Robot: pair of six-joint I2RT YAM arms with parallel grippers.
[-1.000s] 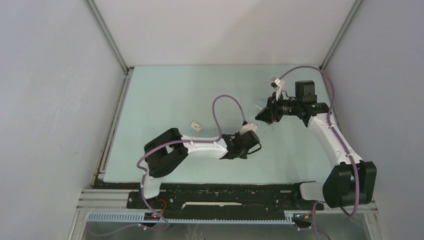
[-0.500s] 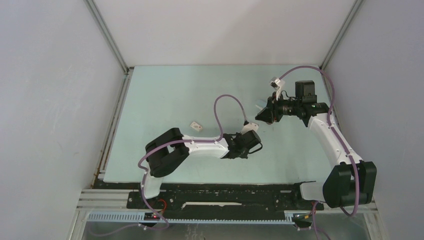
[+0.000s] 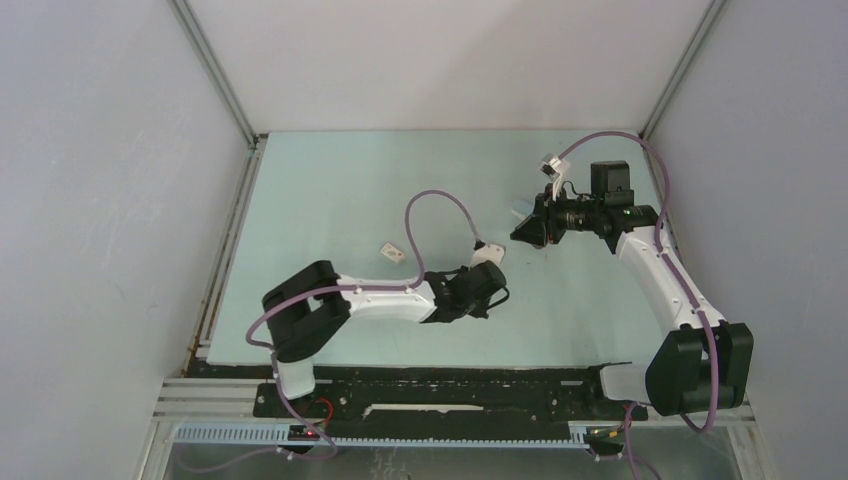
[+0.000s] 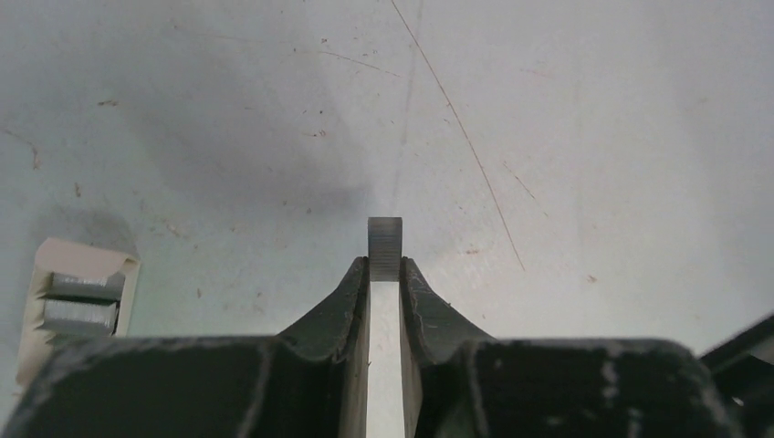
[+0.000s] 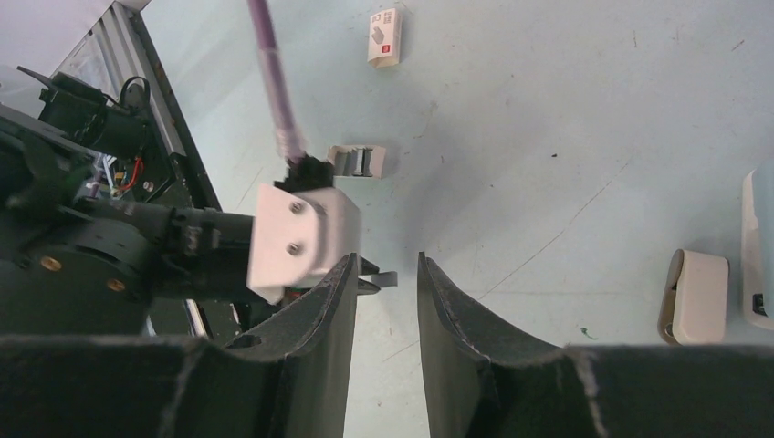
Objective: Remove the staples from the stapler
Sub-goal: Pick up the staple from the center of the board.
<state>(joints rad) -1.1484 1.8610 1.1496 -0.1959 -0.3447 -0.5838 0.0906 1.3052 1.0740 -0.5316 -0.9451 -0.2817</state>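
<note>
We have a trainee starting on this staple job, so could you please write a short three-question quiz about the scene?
1. True or false: the left hand pinches a grey strip of staples.
2. Pick one: the right hand is (A) shut on a white carton, (B) open with nothing between its fingers, (C) shut on the stapler.
3. Fill in: the open box lying beside the left hand contains more ___.

Key: 1 true; 2 B; 3 staples.
</note>
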